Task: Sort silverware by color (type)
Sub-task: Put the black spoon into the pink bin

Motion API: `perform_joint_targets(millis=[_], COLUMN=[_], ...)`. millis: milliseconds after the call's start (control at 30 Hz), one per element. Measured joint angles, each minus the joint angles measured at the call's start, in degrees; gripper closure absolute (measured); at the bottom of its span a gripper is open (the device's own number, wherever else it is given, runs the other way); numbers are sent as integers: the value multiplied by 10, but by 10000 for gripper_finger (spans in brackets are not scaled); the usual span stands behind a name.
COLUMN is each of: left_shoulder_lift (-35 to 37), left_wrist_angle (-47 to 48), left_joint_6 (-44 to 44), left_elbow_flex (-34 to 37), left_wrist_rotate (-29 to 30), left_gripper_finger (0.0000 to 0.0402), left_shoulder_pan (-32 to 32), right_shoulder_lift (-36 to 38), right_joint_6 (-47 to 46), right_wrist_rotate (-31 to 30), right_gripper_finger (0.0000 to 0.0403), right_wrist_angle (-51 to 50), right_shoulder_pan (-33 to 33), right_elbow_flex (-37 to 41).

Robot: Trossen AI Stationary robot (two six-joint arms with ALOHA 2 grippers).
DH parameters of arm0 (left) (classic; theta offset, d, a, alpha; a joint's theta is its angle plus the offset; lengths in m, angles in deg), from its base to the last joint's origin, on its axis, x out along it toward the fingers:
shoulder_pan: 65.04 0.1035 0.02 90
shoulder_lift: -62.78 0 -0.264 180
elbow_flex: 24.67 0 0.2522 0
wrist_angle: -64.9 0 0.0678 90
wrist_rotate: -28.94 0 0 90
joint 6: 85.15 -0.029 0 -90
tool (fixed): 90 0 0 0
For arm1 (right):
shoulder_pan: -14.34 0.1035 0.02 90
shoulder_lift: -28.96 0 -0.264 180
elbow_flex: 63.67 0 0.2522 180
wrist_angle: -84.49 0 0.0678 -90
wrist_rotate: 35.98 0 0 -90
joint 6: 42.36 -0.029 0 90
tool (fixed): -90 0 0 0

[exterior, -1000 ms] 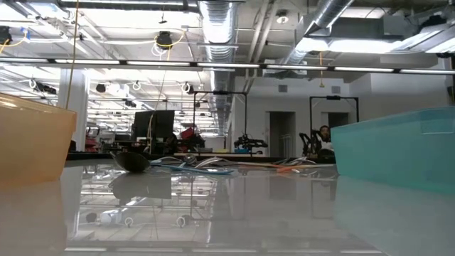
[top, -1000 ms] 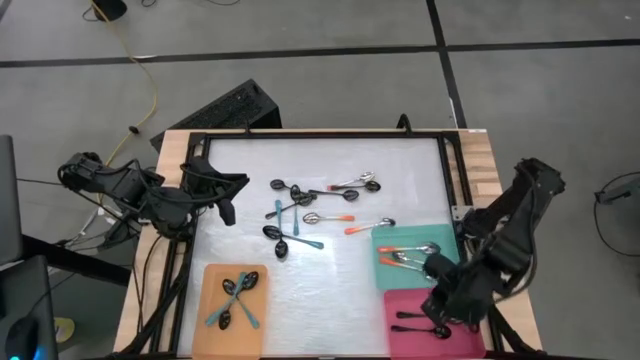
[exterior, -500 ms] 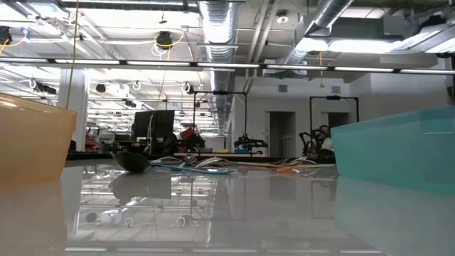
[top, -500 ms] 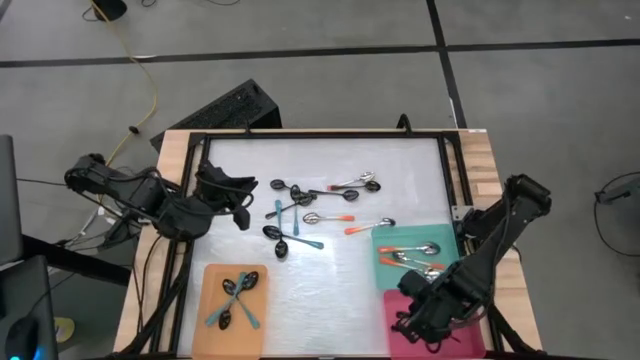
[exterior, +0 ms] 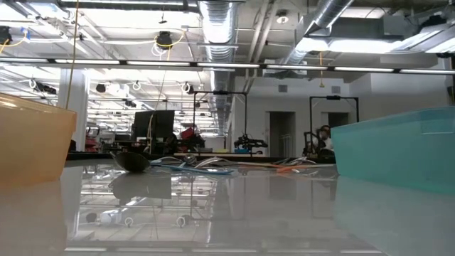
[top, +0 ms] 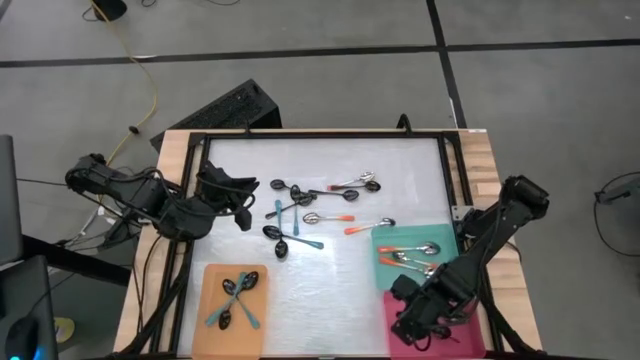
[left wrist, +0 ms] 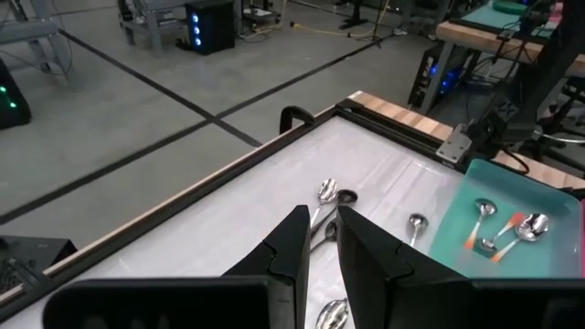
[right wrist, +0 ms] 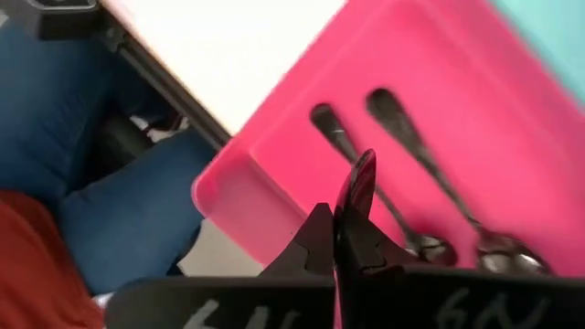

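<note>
Two black spoons already lying in pink tray; right gripper hovering over it, fingers pinching black spoon handle. Lowering close before letting go, lol. Left gripper waiting nearly closed, empty, beside loose pile of spoons mid-table.

My two arms, seen from overhead, are matte black throughout, built of chunky jointed segments with black cables looping alongside them. The left claw ends in two dark, flat-sided fingers tapering to wedge tips. The right claw shows the same black, pointed fingers above a dark mounting bar.
</note>
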Motion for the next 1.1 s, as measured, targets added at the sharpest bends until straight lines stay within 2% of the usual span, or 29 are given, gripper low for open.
perform_joint_targets(millis=[667,900,1100], left_shoulder_lift=[0,0,0], left_wrist_angle=[0,0,0], left_joint_6=[1,11,12], left_elbow_flex=[0,0,0], left_wrist_rotate=[0,0,0], left_gripper_finger=[359,359,359], left_shoulder_pan=[0,0,0], right_shoulder_lift=[0,0,0], right_joint_6=[50,73,111], right_wrist_rotate=[76,73,29], right_gripper_finger=[399,399,384], right_wrist_angle=[114,143,146], right_shoulder_pan=[-40,-48,-48], right_elbow_flex=[120,154,154])
